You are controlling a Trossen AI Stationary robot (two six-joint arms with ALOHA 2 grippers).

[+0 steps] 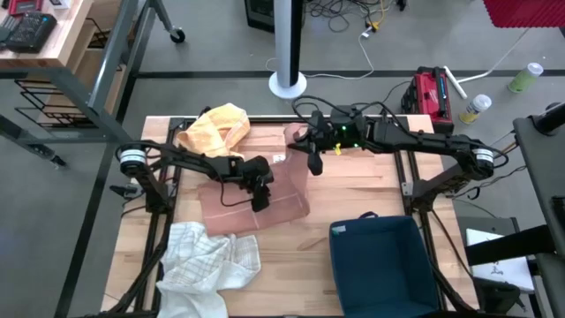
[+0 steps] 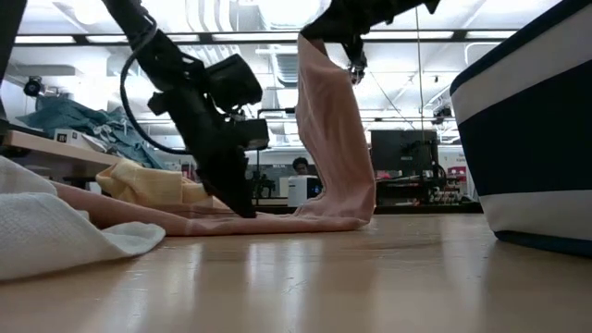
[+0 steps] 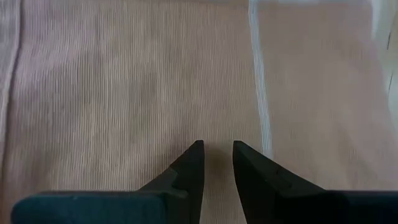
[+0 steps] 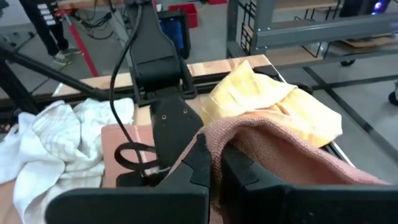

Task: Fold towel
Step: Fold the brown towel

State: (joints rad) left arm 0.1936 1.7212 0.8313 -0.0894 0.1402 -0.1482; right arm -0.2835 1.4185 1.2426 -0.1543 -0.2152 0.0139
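- Right gripper (image 4: 214, 163) pinched shut on a corner of the pink towel (image 1: 256, 201), lifted well off the table (image 1: 371, 190); edge hanging like a curtain in the low view.
- Left gripper (image 3: 217, 163) pressed tips-down on the flat part of the towel, fingers (image 3: 189, 165) narrowly apart, only pinning, nothing between them as far as visible.
- Towel mid-table, half flat, half raised; probably mid-fold.
- Could slip out of the right pinch if pulled too hard against the pinned side, since only a small bite of cloth looks held.
- Might bunch or drag if the left lifts early, giving a crooked fold.
- Nearer: white towel (image 1: 207, 261) touching the pink one's near-left edge, and blue bin (image 1: 384, 261), clear of the fold.
- Farther back: yellow towel (image 1: 216, 125) touching the pink one's far edge, might snag.
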